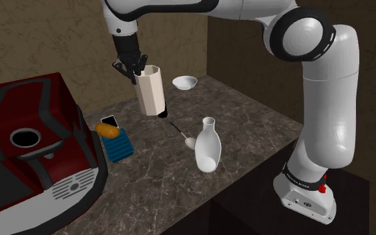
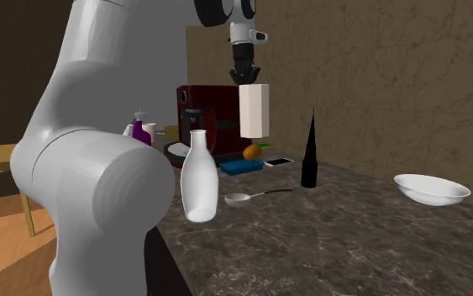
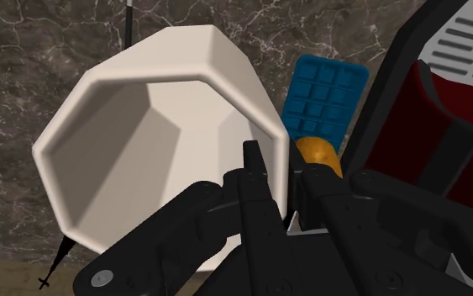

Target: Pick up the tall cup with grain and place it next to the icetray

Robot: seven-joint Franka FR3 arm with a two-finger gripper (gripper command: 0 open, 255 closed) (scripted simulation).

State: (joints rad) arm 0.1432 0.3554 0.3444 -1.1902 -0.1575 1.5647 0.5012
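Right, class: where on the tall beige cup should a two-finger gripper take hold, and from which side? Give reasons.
Probably the wall at the rim, from above: one finger inside the open mouth, one outside on a flat facet. The tall cup looks too wide to span, and its flat facets suit a pinch. The gripper holds it that way now, off the countertop.

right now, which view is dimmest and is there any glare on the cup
Shoulder view: dimmest, dark counter and brown walls, but the pale cup stands out with no glare. Second exterior view: brighter, cup evenly lit. Wrist view: the cup's inside is shaded on one side, the black gripper clasping its rim.
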